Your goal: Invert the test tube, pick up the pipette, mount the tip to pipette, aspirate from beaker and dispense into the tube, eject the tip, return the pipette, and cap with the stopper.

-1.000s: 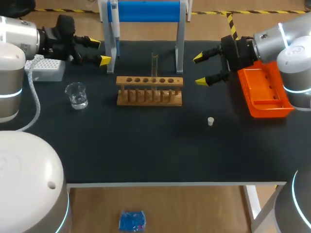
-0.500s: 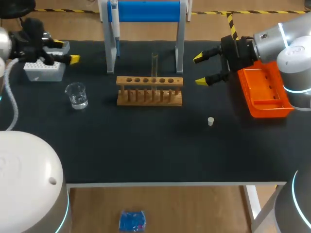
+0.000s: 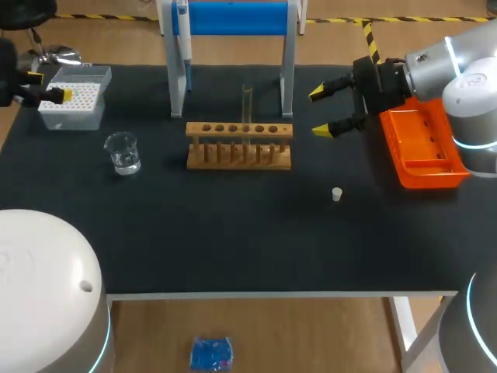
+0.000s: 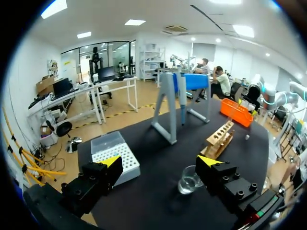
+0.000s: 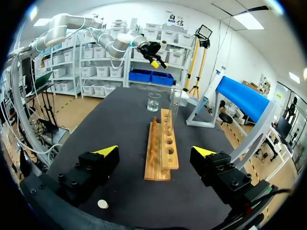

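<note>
A glass test tube (image 3: 247, 105) stands upright in the wooden rack (image 3: 239, 144). The pipette (image 3: 185, 43) hangs on the blue-topped stand (image 3: 233, 19). A white tip box (image 3: 74, 97) sits at the back left, and a beaker (image 3: 123, 151) holding clear liquid stands in front of it. A small white stopper (image 3: 336, 194) lies on the mat. My left gripper (image 3: 45, 85) is open at the table's left edge, beside the tip box (image 4: 112, 149). My right gripper (image 3: 320, 111) hovers open to the right of the rack (image 5: 163, 143), holding nothing.
An orange tray (image 3: 423, 144) lies at the right edge, just to the right of my right gripper. The stand's legs flank the back of the rack. Black mat (image 3: 233, 233) covers the table.
My left arm has drawn back to the left, from beside the stand's left leg past the tip box to the table's edge. The right arm has not moved.
</note>
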{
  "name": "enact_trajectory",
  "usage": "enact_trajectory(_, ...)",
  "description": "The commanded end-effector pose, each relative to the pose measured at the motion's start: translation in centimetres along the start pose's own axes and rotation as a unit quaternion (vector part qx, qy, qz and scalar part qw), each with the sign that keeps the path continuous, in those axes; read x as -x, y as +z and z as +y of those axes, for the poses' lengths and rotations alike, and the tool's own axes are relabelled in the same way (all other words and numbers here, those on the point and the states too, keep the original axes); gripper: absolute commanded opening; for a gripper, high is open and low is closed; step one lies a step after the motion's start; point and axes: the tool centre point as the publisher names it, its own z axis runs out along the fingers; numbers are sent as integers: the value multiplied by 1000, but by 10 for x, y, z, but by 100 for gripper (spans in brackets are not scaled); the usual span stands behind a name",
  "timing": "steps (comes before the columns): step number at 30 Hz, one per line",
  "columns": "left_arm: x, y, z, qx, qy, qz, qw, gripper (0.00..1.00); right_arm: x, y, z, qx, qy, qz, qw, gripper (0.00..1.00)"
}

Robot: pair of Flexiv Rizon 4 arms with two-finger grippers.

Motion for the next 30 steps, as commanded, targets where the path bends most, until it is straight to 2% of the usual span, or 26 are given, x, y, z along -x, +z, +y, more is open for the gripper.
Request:
enact_trajectory(1, 3, 10, 2, 8, -11, -35, 999, 100, 0, -1, 0, -1, 0, 0, 1000, 100)
enact_trajectory(6, 11, 18, 4, 7, -32, -85, 996, 100, 0, -1, 0, -1, 0, 0, 1000, 100)
enact_trajectory(17, 30, 38, 9, 8, -61, -151, 987, 100, 0, -1, 0, -1, 0, 0, 1000, 100)
enact_trajectory(30, 57, 66, 25, 5, -89, -177, 980, 100, 0, -1, 0, -1, 0, 0, 1000, 100)
